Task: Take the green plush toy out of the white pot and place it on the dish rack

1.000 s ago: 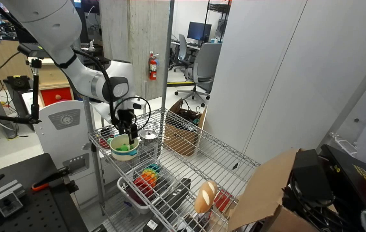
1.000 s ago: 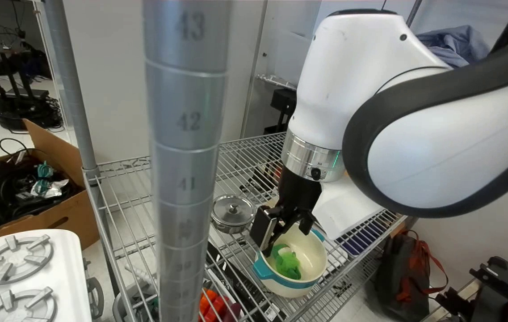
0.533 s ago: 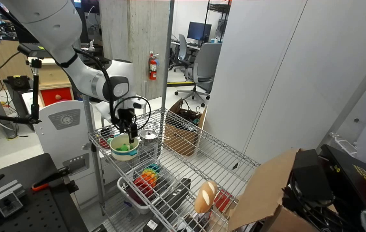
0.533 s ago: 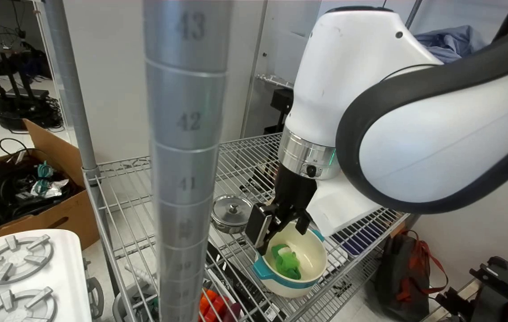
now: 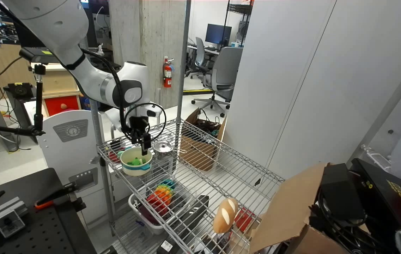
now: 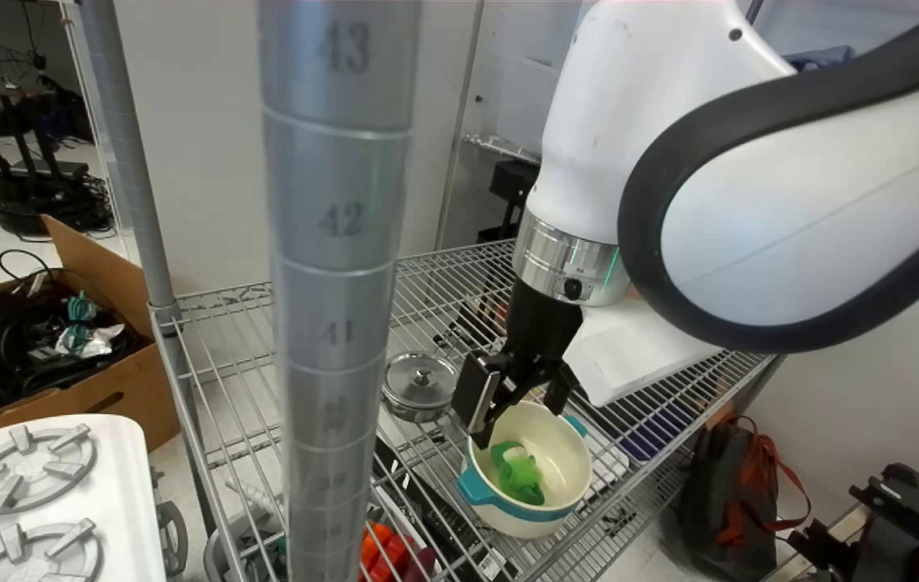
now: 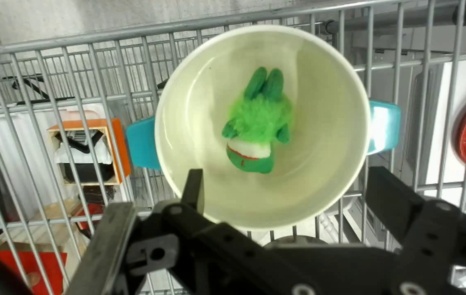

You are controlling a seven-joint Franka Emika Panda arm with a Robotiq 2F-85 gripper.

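- Nearest, the gripper [image 7: 288, 182] hangs above the white pot [image 7: 327, 135], jaws spread wide, holding nothing.
- Inside the white pot lies the green plush toy [image 7: 259, 121], untouched; the step in hand looks like lining up the grasp.
- The next move calls for centring it between the jaws, lowering without striking the pot's wall, closing, lifting.
- Beneath runs the wire shelf [image 7: 93, 37]; I cannot make out a separate dish rack.
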